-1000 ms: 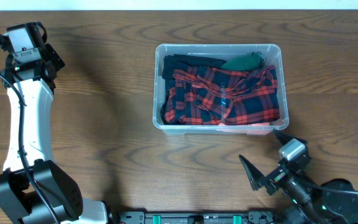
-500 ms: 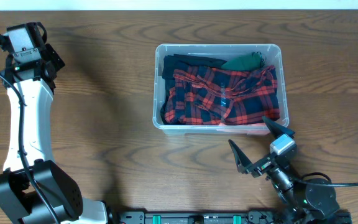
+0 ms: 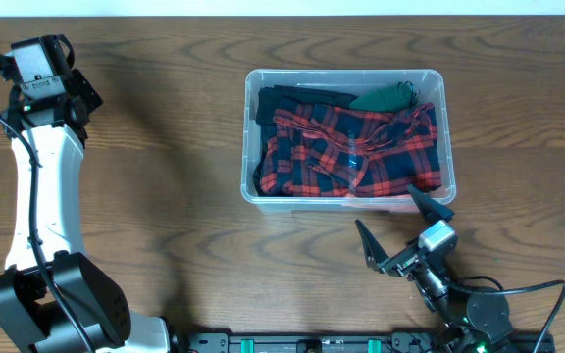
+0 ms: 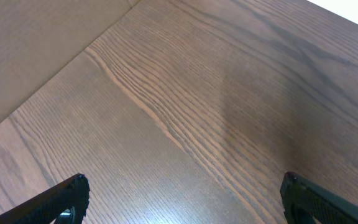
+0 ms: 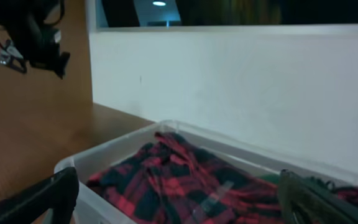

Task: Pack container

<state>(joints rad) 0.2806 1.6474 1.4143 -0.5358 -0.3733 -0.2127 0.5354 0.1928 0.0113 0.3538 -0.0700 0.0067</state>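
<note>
Clear plastic marks the container (image 3: 246, 137), which sits toward the far edge of the worktop (image 3: 165, 147), right of the middle, its long sides running left to right. Red and navy plaid cloth (image 3: 351, 152) fills most of it, with a dark green piece (image 3: 390, 96) tucked into the far right corner. My right gripper (image 3: 385, 207) is by the near edge of the worktop, just off the container's near wall at its right end, its jaws spread wide with nothing between them. From above, one fingertip (image 3: 415, 193) overlaps the near rim; I cannot tell whether it touches. My left gripper (image 4: 185, 182) is well apart from all that, over bare wood at the far left corner of the worktop, equally wide and holding nothing.
</note>
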